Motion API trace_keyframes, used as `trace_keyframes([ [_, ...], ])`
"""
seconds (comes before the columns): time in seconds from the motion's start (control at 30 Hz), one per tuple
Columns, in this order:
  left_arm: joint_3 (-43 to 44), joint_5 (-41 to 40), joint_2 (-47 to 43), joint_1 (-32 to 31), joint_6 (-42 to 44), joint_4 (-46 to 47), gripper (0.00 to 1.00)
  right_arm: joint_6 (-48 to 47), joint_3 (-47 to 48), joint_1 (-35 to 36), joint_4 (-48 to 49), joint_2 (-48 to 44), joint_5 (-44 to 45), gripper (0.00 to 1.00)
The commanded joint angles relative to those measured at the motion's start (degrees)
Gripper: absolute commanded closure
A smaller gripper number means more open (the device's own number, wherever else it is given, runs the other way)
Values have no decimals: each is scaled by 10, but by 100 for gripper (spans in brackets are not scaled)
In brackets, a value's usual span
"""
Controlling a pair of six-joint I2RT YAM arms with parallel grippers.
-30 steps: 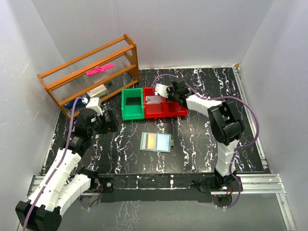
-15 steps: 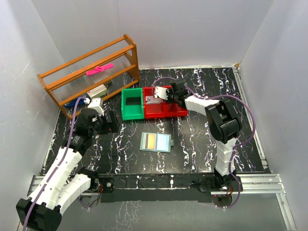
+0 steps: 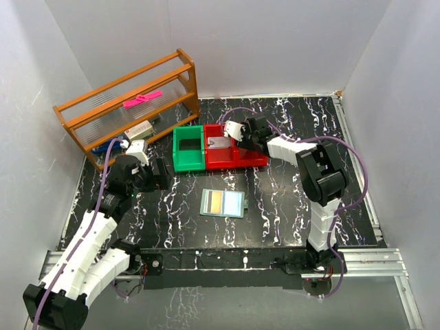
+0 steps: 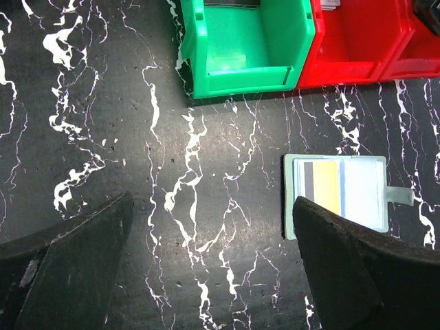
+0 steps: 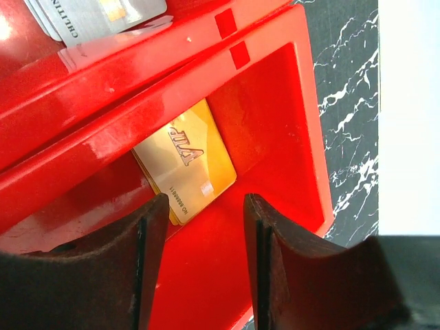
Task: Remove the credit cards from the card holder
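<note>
Right gripper (image 5: 205, 206) has just let go, jaws parted and empty, leaving the flat gold plastic credit card (image 5: 185, 161) in the red plastic bin (image 5: 275, 103). At the bin's 6 o'clock, the pale-blue bifold card holder (image 3: 223, 203) lies open, with a yellow card (image 4: 328, 185) probably next.

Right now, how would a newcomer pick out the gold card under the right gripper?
Find the green bin mid-table; two red bins sit beside it. In the red bin farther from the green one, below the right gripper, the gold card lies by the dividing wall. It alone is gold with VIP lettering; the neighbouring bin's cards are pale grey.
</note>
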Motion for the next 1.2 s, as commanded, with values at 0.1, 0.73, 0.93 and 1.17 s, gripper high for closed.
trace_keyframes([
  [0.1,0,11,-1,1,8,6,1,46,0,-2,47,-43,-1,52],
  [0.73,-2,38,15,1,12,14,1,769,-98,-3,24,-297,-99,41],
  [0.93,-3,40,20,1,12,15,1,1001,-259,1,173,-358,-303,37],
  [1.17,-2,55,35,2,7,13,1,1122,-370,125,159,-401,-177,42],
])
